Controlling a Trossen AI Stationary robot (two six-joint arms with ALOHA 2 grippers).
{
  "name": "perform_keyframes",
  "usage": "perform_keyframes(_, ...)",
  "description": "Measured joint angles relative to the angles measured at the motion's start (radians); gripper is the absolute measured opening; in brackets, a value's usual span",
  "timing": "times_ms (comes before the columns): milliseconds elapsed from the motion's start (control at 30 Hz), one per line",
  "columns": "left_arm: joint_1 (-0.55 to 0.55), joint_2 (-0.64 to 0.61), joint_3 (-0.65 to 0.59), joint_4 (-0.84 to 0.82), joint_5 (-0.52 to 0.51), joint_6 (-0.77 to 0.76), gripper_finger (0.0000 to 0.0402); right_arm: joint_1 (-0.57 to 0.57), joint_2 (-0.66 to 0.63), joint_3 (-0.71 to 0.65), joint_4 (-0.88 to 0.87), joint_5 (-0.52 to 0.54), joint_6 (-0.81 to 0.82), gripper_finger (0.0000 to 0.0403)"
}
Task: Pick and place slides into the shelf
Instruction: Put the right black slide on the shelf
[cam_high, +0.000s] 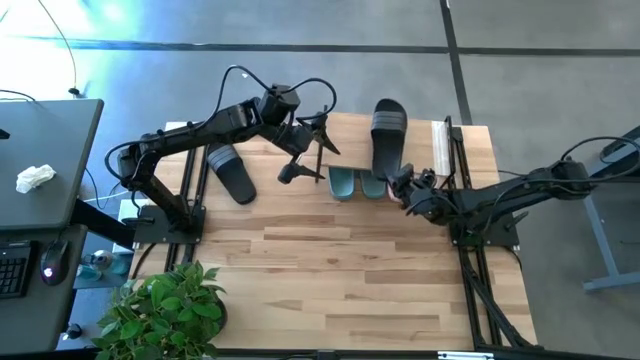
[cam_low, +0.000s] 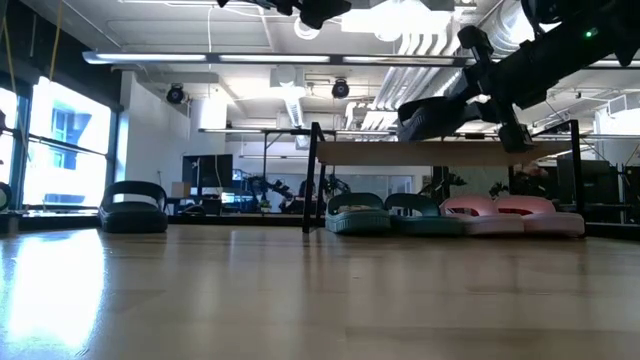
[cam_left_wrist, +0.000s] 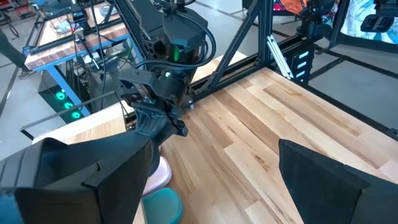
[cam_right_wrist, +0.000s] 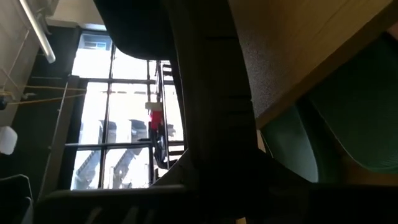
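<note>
The shelf (cam_low: 420, 153) stands at the table's far side, with its plank top (cam_high: 350, 140) bare at the left. Under it a green pair (cam_low: 385, 215) and a pink pair (cam_low: 510, 217) of slides rest on their soles on the table. One black slide (cam_low: 440, 115) hangs just above the plank in my right gripper (cam_high: 405, 188), which is shut on it. The other black slide (cam_high: 232, 172) lies sole down on the table, left of the shelf. My left gripper (cam_high: 308, 158) hovers open over the shelf's left end, holding nothing. My right gripper holds the black slide by its near end (cam_high: 397, 176), coming at it roughly level from the table's right and near side. The slide reaches away toward the far edge over the plank, a little tilted. The gripper hides the exact place of contact. Whether the slide touches the plank I cannot tell.
A white strip (cam_high: 440, 145) lies on the shelf's right end. A potted plant (cam_high: 165, 310) stands at the near left corner, and a dark desk (cam_high: 50, 150) stands beyond the left edge. Bare wooden tabletop (cam_high: 350, 270) stretches toward the near edge.
</note>
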Motion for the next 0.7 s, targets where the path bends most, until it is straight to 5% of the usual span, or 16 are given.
perform_keyframes(700,0.0,0.0,0.0,0.001,0.0,0.0,0.033,0.0,-0.001,0.0,-0.106,0.012,0.14,0.0058)
